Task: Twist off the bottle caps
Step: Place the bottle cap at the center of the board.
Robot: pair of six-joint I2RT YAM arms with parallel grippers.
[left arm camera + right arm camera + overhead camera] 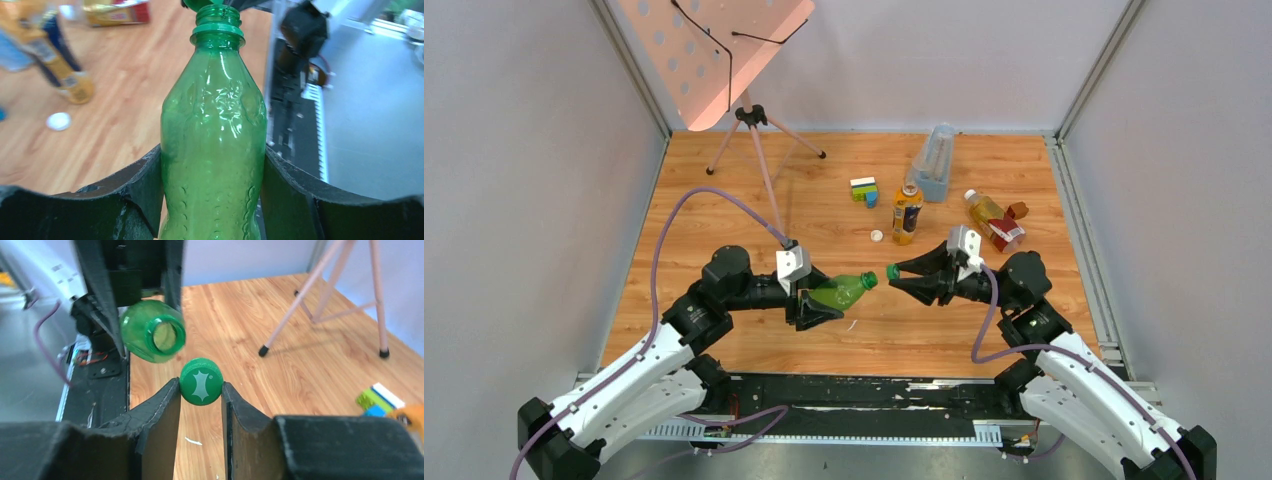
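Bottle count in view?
3: green bottle held in the left tool; yellow-label amber bottle upright at centre; red-label amber bottle lying on its side, far right. None look hidden.

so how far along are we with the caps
Done: a white cap lies loose by the yellow-label bottle. In hand: the green cap is off the green bottle, pinched in the right pincer; the left pincer holds the bottle. Left: the red-label bottle looks still capped.
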